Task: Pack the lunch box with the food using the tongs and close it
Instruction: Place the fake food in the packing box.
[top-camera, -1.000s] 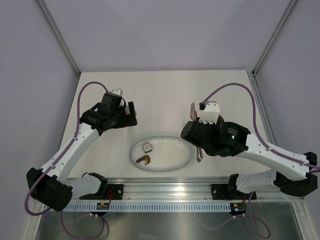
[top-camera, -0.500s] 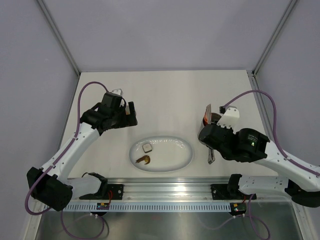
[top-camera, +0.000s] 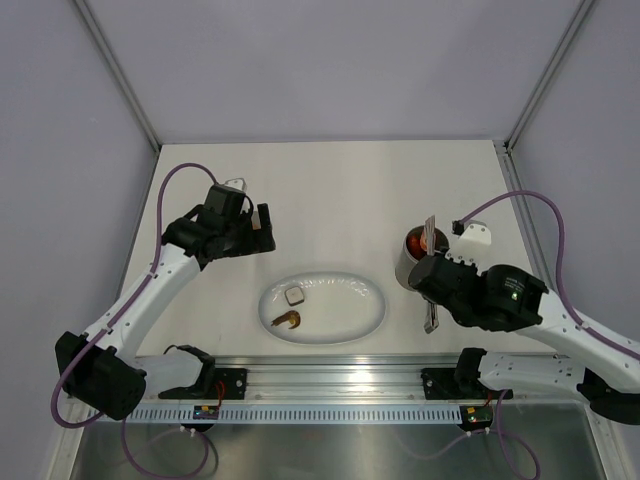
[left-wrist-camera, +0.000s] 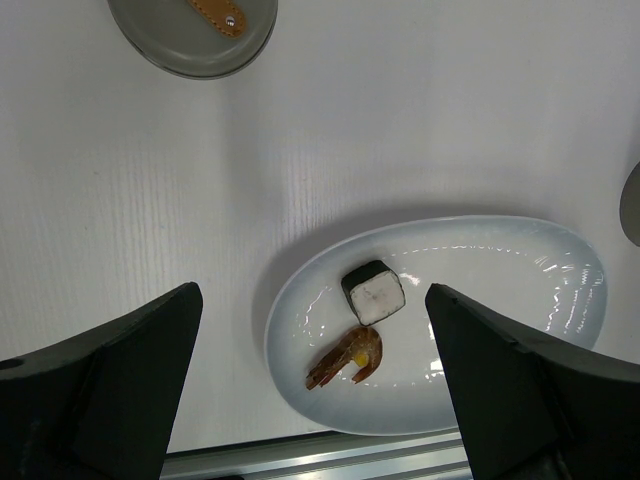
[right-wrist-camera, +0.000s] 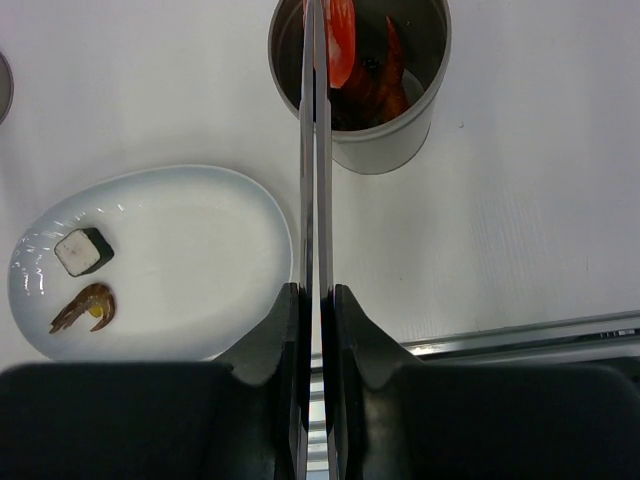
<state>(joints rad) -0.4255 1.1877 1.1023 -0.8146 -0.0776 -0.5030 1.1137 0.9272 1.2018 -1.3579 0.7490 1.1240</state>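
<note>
Right fingers pinch the tongs, arms squeezed together, tips at the mouth of the lunch box near the bench's right edge, apparently dropping off a red sausage. Left fingers hang spread wide, empty, over the bench's left side. Next the tongs likely go to the plate at the near edge for the white square and shrimp.

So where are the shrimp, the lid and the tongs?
shrimp (left-wrist-camera: 347, 358): left wrist view, on its curled body.
lid (left-wrist-camera: 185, 40): left wrist view, on its grey top.
tongs (right-wrist-camera: 307, 210): right wrist view, midway along one arm.
</note>
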